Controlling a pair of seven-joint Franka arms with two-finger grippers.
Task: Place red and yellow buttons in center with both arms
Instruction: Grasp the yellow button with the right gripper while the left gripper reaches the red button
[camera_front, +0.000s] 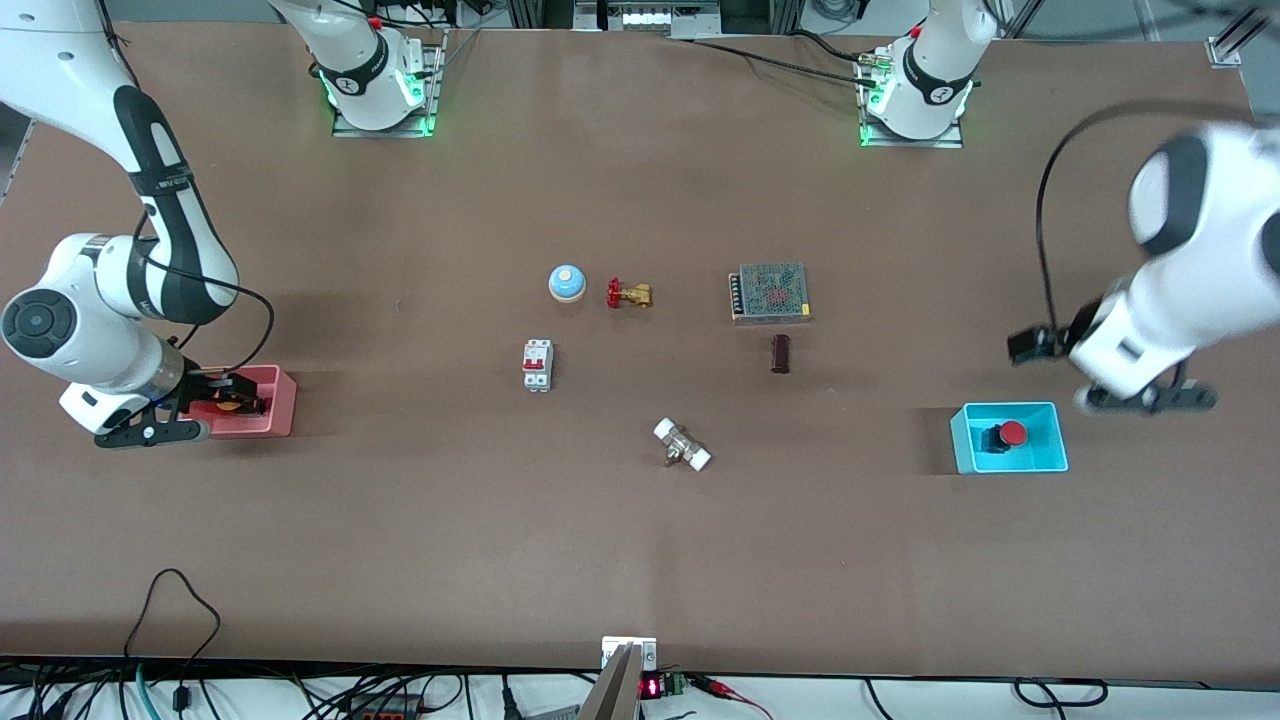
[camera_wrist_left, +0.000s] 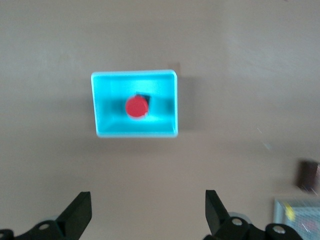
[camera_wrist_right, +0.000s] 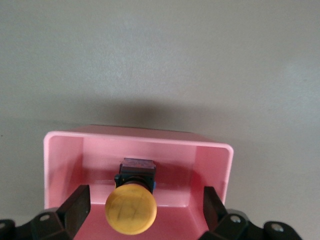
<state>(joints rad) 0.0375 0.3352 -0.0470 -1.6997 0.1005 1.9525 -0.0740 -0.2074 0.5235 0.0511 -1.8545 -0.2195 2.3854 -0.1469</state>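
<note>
We see the right gripper (camera_wrist_right: 145, 212) low over the pink box (camera_wrist_right: 65, 150) at the right arm's end of the table (camera_front: 640, 560). Its fingers (camera_wrist_right: 75, 207) are wide apart, and the yellow button (camera_wrist_right: 131, 209) lies in the box right between them, not squeezed. The left gripper (camera_wrist_left: 147, 212) hangs in the air just beside the blue box (camera_wrist_left: 165, 102), fingers apart and holding nothing. The red button (camera_wrist_left: 136, 106) sits inside that box, below it
</note>
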